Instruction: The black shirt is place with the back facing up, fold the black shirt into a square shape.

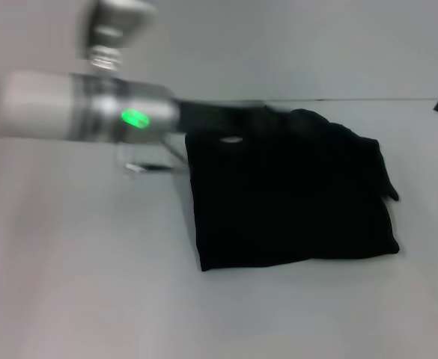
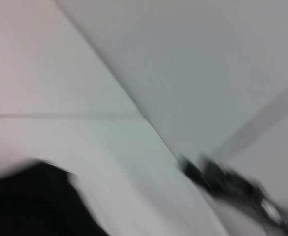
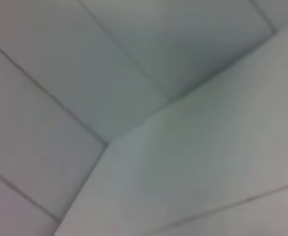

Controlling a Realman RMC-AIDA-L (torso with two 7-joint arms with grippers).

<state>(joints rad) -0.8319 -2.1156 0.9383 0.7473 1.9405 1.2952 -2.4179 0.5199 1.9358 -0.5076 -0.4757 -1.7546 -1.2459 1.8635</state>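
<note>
We are pulling our left gripper (image 1: pixel 204 123), grasp unclear, back from the soft, limp, folded black shirt's (image 1: pixel 290 198) eleven-o'clock edge.

Pale table (image 1: pixel 91 284), grey back wall (image 1: pixel 293 45)

A pale grey worktop (image 1: pixel 91 284) fills most of the head view, smooth and evenly lit, with soft shadows and no glare. Its far edge runs as a thin dark line beneath a plain light grey wall (image 1: pixel 293 45). In the right wrist view, pale panels (image 3: pixel 60 73) crossed by thin dark seams meet at a corner. The left wrist view shows flat grey surfaces split by a slanting edge.
</note>
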